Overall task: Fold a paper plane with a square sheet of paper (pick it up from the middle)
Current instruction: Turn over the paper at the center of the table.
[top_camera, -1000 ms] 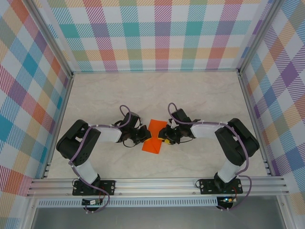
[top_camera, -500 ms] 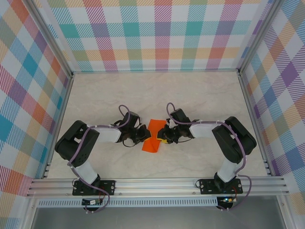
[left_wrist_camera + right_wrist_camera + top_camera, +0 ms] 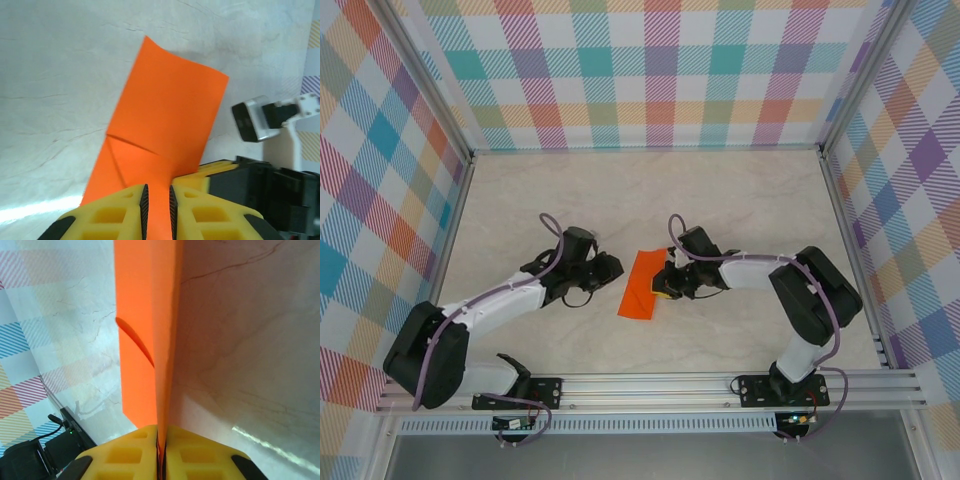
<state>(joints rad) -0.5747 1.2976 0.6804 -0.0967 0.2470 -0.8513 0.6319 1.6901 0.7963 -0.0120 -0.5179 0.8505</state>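
Right claw: right gripper (image 3: 161, 434), yellow two-finger jaws pressed together on the near edge of the paper, which stands upright between them in the right wrist view.
Right claw, from above: right gripper (image 3: 664, 283) at the paper's right edge, touching it.
Left claw: left gripper (image 3: 157, 194), yellow jaws a narrow slot apart, with orange showing in the slot; whether the pads touch the paper I cannot tell.
Left claw, from above: left gripper (image 3: 611, 268) just beside the paper's left edge, its arm raised over the table.
Task thing: bright orange folded paper plane (image 3: 642, 285), a long narrow shape between the two claws, its length running slightly aslant.
Folds: the paper plane (image 3: 170, 110) shows a square far end and diagonal creases near the jaws; one flap of it (image 3: 142, 340) hangs leftward.
Surface: pale marble-patterned table (image 3: 740, 210), near its middle.
Surround: pastel plaid walls (image 3: 660, 70) on three sides.
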